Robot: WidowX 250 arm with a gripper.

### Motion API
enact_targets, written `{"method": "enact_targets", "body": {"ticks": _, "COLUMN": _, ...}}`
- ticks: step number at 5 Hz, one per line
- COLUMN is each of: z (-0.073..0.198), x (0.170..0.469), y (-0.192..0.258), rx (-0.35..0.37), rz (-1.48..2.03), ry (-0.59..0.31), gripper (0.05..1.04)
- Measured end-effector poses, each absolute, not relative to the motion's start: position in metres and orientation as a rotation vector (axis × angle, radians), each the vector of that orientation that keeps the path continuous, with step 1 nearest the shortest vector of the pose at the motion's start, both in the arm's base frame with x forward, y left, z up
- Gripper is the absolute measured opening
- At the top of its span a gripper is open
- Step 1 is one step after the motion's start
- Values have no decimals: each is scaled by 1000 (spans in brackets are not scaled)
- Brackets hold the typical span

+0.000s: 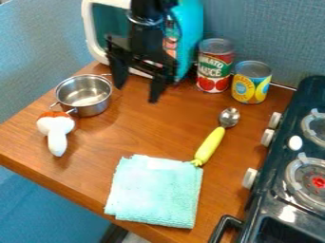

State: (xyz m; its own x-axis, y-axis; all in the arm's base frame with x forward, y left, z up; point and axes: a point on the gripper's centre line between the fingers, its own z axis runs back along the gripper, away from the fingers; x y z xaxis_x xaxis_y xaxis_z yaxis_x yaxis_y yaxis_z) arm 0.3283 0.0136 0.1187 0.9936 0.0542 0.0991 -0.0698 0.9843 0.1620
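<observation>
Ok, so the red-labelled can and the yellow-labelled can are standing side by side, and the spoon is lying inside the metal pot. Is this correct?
Not quite: the spoon is not inside the metal pot. The camera view shows it lying on the wooden table, and the red-labelled can and the yellow-labelled can are standing side by side.

Bright light leaves soft shadows on the wooden tabletop (149, 130) and glints on the metal pot (94, 109).

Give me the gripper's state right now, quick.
Gripper: open, fingers spread apart, holding nothing, hanging over the wooden table.
</observation>
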Motion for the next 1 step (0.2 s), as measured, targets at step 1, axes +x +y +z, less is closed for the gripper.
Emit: {"method": "enact_targets", "body": {"ticks": 1, "z": 121, "x": 333, "y": 40, "rx": 227, "rz": 63, "ry": -122, "gripper": 1001}}
